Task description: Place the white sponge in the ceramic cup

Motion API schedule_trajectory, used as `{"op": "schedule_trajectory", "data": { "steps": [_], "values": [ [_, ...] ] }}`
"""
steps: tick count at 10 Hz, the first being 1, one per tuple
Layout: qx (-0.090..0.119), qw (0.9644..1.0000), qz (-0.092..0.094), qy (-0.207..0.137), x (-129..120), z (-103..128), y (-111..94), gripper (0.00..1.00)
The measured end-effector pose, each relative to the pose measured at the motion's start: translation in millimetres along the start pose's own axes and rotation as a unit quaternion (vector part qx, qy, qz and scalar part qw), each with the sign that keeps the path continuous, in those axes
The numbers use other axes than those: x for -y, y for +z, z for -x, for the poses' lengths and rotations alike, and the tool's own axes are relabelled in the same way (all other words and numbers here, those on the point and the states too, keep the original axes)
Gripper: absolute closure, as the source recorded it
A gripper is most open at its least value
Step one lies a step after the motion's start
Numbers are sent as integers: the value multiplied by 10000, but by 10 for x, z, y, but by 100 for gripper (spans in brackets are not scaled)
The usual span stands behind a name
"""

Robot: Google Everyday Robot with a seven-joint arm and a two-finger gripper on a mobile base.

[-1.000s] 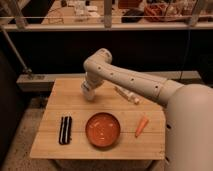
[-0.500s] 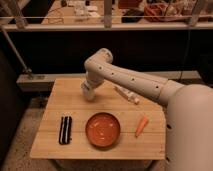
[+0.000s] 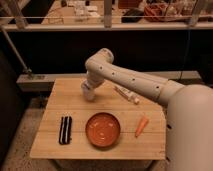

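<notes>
Arm poised over the back of the table, no visible motion.

The gripper (image 3: 89, 94) sits at the low end of the white robot arm (image 3: 130, 80), well above the rear left part of the light wooden table (image 3: 50, 145); I cannot tell whether it is clenched, released or holding anything. I see neither the small whitish sponge nor the pale ceramic cup. If they are on the table, the arm hides them, so I judge the placing unconfirmed. Further out lie a long thin white stick-like object (image 3: 126, 95) to the gripper's right, a round orange plate (image 3: 102, 142) at front centre, a small orange carrot-shaped piece (image 3: 142, 126) beside it, and a black block with white stripes (image 3: 65, 130) at front left. Against the earlier frames, I find the arm's pose and every object unchanged.
</notes>
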Motion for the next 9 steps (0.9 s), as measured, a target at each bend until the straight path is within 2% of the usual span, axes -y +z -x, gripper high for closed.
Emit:
{"op": "schedule_trajectory", "data": {
  "steps": [3, 4, 5, 6, 9],
  "values": [
    [-4, 10000, -18, -55, 26, -18, 1, 82],
    [-1, 10000, -19, -78, 33, -17, 9, 84],
    [1, 9999, -27, -108, 46, -13, 6, 93],
    [-1, 9999, -31, -123, 52, -18, 5, 96],
    [7, 9998, -40, -213, 66, -22, 6, 96]
  ]
}}
